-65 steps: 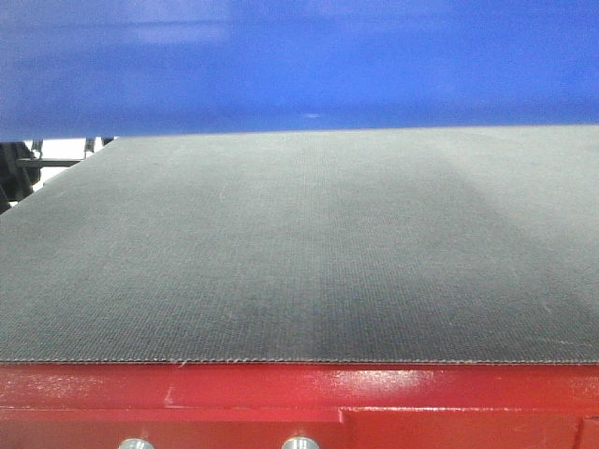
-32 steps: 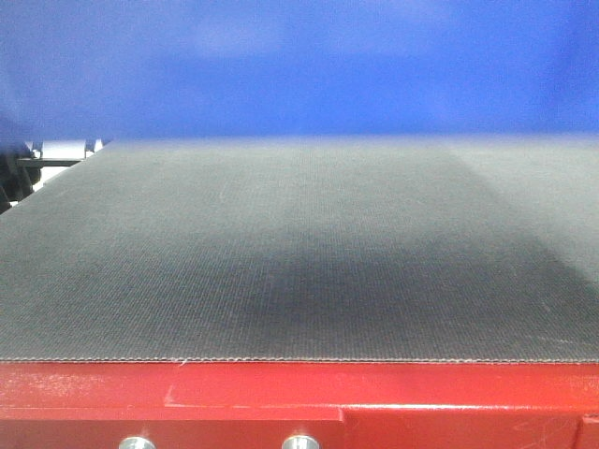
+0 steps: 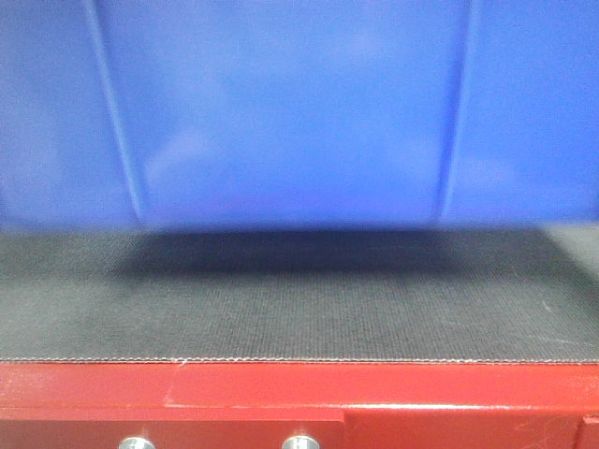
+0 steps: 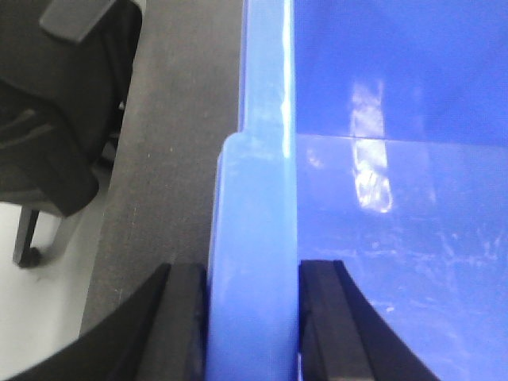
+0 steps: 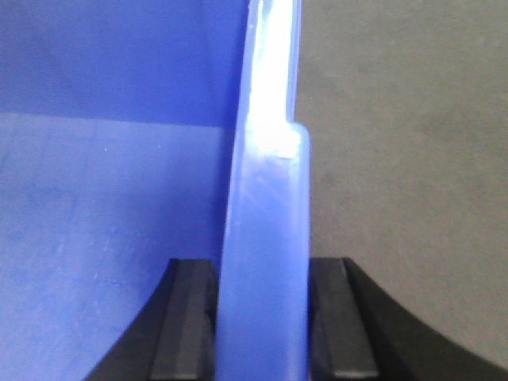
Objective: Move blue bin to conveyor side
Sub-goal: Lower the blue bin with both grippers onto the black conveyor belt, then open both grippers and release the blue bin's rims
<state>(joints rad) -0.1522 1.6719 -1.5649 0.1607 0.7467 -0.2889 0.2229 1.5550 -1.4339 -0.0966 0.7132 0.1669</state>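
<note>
Right wrist cam is part bin, part belt: the glossy blue plastic bin [image 5: 111, 222] fills the left half, its smooth inner wall and floor meeting at a faint horizontal line. Its thick rim [image 5: 266, 198] runs straight up the middle with a bright glare near the top, and steps wider partway down. The right gripper [image 5: 264, 321] sits at the bottom, its 2 black fingers [image 5: 186, 321] pressed against either side of that rim, one inside the bin and one outside. Right of the rim is the flat dark grey woven belt [image 5: 405, 143].
</note>
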